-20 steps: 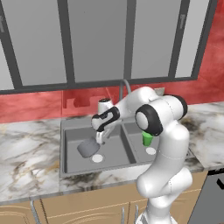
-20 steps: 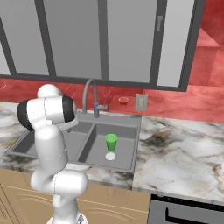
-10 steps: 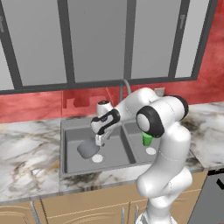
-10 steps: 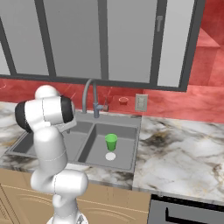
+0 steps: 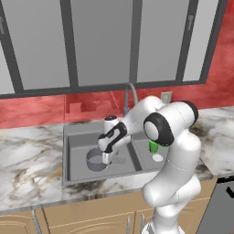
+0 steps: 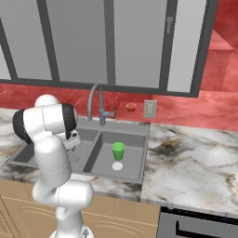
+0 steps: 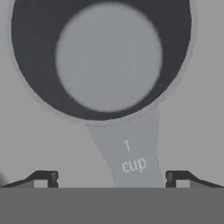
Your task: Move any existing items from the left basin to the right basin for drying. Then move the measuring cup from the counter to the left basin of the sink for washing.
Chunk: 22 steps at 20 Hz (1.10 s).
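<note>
My tool (image 7: 109, 178) hangs wide open w/ tips either side of the squat dull grey measuring cup's (image 5: 96, 161) handle, cup resting in the wider dark grey left basin (image 5: 77, 146) for washing.

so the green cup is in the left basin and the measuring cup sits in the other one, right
Not quite: they are swapped. The right base view shows the green cup in the narrower right basin; the left base view shows the measuring cup in the wider left basin.
</note>
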{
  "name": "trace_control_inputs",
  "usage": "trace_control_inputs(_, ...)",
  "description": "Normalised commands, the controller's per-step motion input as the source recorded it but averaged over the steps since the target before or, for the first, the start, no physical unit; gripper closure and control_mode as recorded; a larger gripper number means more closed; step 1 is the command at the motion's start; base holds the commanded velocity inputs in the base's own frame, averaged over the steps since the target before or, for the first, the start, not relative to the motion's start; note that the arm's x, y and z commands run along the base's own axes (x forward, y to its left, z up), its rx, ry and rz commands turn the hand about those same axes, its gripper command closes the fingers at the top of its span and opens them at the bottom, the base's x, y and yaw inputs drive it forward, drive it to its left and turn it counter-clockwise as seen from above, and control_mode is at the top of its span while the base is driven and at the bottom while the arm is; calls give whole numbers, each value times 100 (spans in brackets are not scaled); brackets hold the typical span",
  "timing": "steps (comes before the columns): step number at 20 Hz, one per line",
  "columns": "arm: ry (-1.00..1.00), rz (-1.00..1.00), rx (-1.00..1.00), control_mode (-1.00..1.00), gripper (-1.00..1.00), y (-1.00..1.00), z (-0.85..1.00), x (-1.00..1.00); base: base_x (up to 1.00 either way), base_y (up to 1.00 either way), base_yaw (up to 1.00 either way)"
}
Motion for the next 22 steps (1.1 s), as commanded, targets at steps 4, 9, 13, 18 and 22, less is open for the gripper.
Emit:
trace_control_inputs(4, 0, 0, 0, -100, -100, -4, -22, -29, 0, 0, 0)
trace_control_inputs(9, -15, 0, 0, -100, -100, 0, 67, -35, 0, 0, 0)
trace_control_inputs(13, -18, 0, -1, -100, -100, 4, 100, -40, 0, 0, 0)
trace_control_inputs(18, -20, 0, -3, -100, -100, 8, 100, -47, 0, 0, 0)
trace_control_inputs(22, -23, 0, -2, -100, -100, 2, 100, -58, 0, 0, 0)
